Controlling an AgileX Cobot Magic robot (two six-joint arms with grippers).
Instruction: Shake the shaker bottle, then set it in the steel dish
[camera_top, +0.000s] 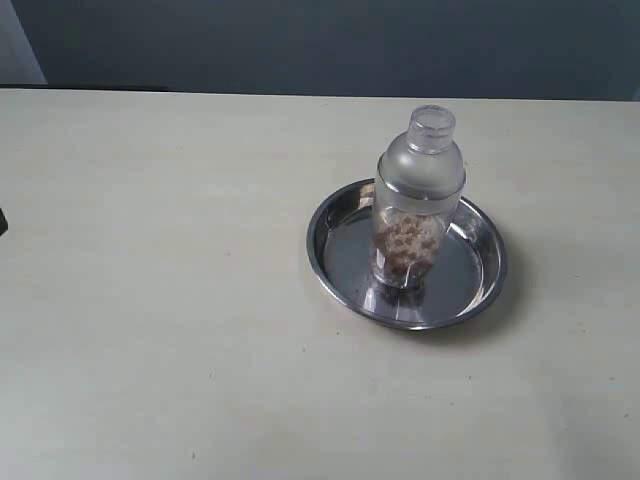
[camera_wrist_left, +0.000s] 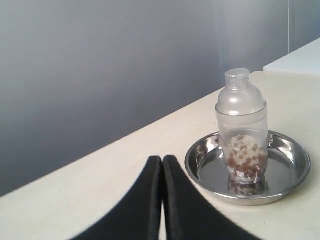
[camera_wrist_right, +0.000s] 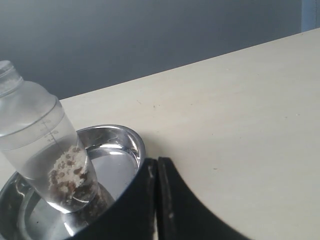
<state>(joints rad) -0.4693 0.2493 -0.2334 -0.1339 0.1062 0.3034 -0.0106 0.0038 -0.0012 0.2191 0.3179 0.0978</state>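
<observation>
The shaker bottle (camera_top: 415, 205) stands upright inside the steel dish (camera_top: 340, 262), brown granules at its bottom; nothing holds it. The left wrist view shows the bottle (camera_wrist_left: 242, 127) in the dish (camera_wrist_left: 202, 155), with my left gripper (camera_wrist_left: 162, 162) shut and empty, well apart from the dish. From the right wrist, the bottle (camera_wrist_right: 42, 145) and dish (camera_wrist_right: 127, 142) appear close by; my right gripper (camera_wrist_right: 157, 164) is shut and empty, its fingers overlapping the dish rim in the picture. Only a tip of my left gripper appears in the exterior view.
The pale table (camera_top: 160, 300) stretches around the dish. A dark grey wall (camera_top: 320, 40) lies behind the table's far edge. The dark tip of my left gripper shows at the left border of the exterior view.
</observation>
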